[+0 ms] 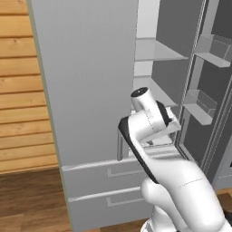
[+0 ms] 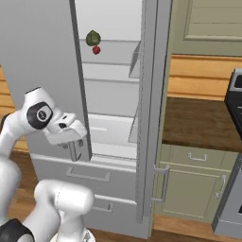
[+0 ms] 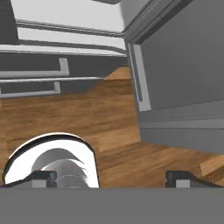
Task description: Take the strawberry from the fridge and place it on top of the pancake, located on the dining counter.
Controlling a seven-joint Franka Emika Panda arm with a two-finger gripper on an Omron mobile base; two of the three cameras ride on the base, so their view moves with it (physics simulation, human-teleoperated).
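The fridge (image 2: 42,71) stands with its right door (image 2: 153,108) swung open, baring pale inner shelves. On an upper shelf lies the tiny red strawberry (image 2: 96,49), just under a dark green lumpy ball (image 2: 92,38). My gripper (image 2: 74,149) hangs low by the left door's inner edge, well below the strawberry and pointing down. In the hand view the gripper (image 3: 113,178) is open, its fingertips (image 3: 43,177) wide apart over wood floor with nothing between them. The pancake and the dining counter are out of view.
Two bottom drawers (image 1: 113,181) with bar handles sit below the doors. The open right door carries bins (image 1: 201,106). Right of the fridge runs a dark-topped counter (image 2: 198,120) on green cabinets (image 2: 194,184), then a stove (image 2: 234,99). A wood-plank wall (image 1: 18,90) is on the left.
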